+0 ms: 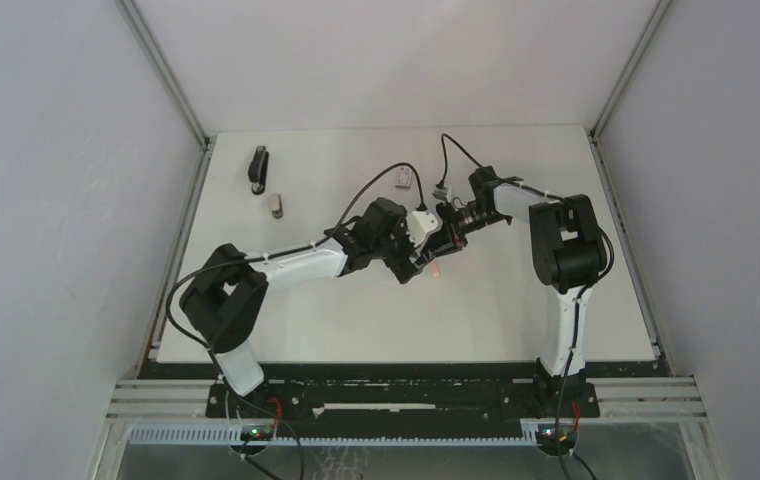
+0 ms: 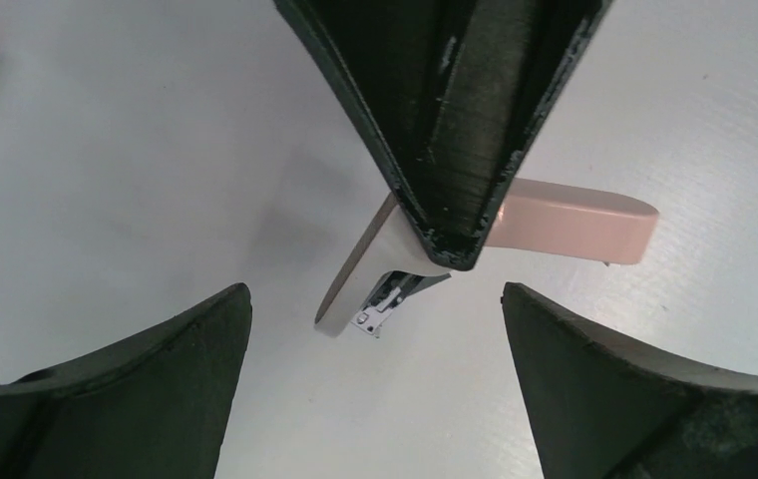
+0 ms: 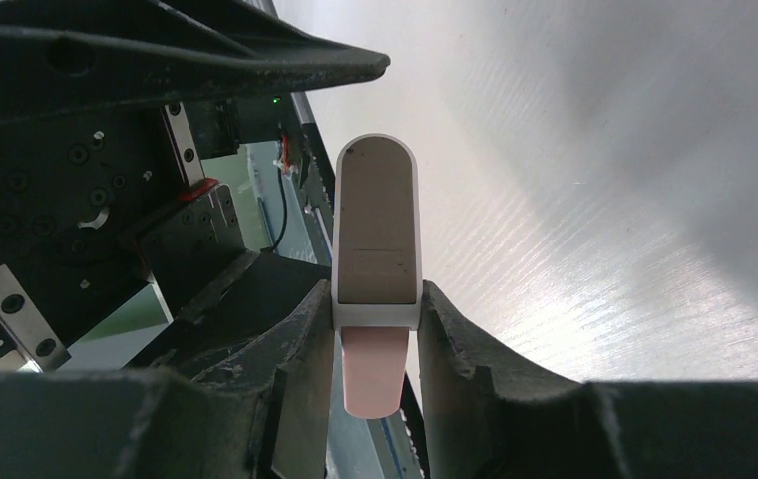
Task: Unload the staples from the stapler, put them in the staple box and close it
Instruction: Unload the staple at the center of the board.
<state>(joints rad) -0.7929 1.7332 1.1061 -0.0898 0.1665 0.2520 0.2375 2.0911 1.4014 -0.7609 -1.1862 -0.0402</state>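
**Opened stapler hangs between two grippers at mid-table**

The right gripper (image 3: pixel 375 294) clamps a pale pink and cream plastic stapler (image 3: pixel 377 230) across its width, over the middle of the white table (image 1: pixel 516 300). The left gripper (image 2: pixel 375 291) is released, its jaws spread wide, and the stapler sits just ahead of it, in line with the gap between the fingers. This makes the left arm the nearer free hand. The stapler is hinged open in a V. The pink arm points right in the left wrist view, and the cream arm slants toward the left gripper with a silvery metal magazine (image 2: pixel 383 304) showing at its tip. The staples cannot be made out. A black stapler-shaped object (image 1: pixel 258 167) lies well apart, at the far left.
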